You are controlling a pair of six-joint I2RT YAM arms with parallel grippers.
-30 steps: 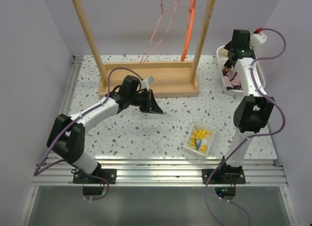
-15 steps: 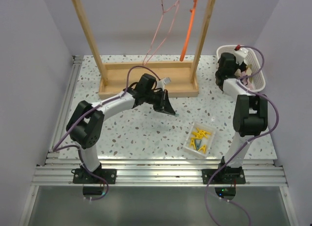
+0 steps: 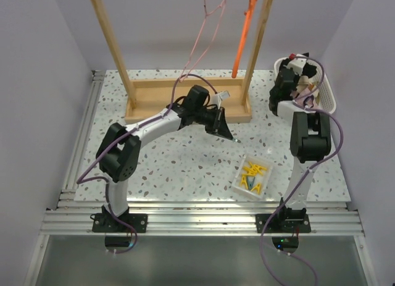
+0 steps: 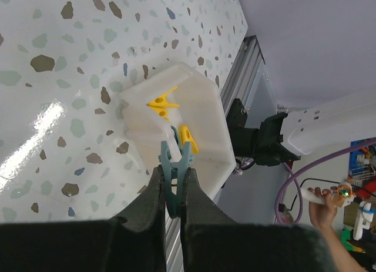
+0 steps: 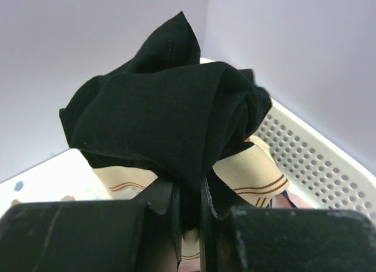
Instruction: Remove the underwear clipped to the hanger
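- Speckled table (image 3: 179, 168): carries a white tray (image 4: 202, 98) of yellow clips (image 4: 162, 101).
- Left gripper (image 4: 173, 177): pinching a teal clip (image 4: 175, 159) above the tray.
- Right gripper (image 5: 189, 197): pinching black underwear (image 5: 170, 113) over a white basket (image 5: 308, 163).

Table: white terrazzo top (image 3: 179, 165) with dark flecks, lying under the wooden rack (image 3: 115, 48) and spreading out in front of it.
Rack: pale wood, two uprights on a flat base.
Walls: plain pale lilac. The back wall (image 3: 160, 26) is behind the rack and the side walls (image 3: 37, 82) are to either side of it.
Rails: aluminium profiles (image 3: 203, 217) well in front of the rack.
Light: soft and even, with a glare patch (image 4: 41, 122) on the glossy top.
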